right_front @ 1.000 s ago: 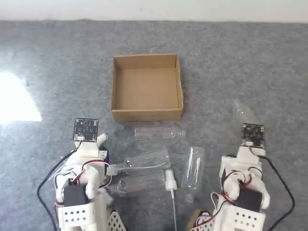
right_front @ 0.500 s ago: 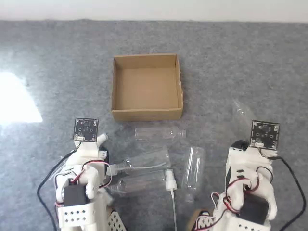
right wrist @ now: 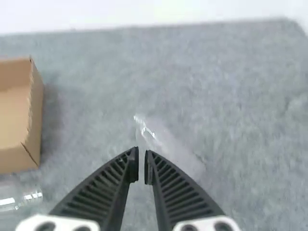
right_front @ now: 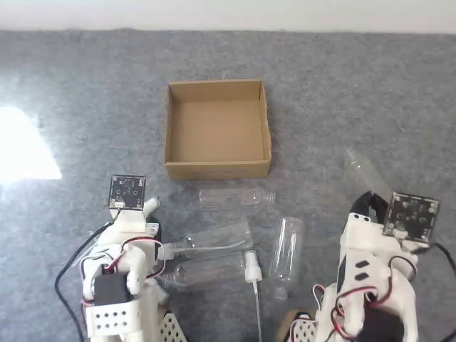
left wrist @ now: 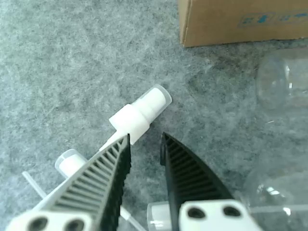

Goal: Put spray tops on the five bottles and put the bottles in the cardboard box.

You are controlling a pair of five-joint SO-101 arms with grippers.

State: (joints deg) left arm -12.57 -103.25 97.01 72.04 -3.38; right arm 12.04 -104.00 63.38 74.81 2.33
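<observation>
Five bottles point(right_front: 236, 197) are laid near the box point(right_front: 217, 169). Left jaws are slightly parted beside a spray top point(left wrist: 139, 115); right jaws are clenched, empty.

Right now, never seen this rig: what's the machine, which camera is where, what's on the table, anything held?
Two small robot arms sit side by side at a grey table. The high view looks down from a fixed camera; the other two come from a camera on each wrist. The left end effector is slightly open and empty, beside a loose spray top. The right end effector is shut and empty, by a clear bottle. Four more bottles lie between the empty box and the arms. Nothing is held.
</observation>
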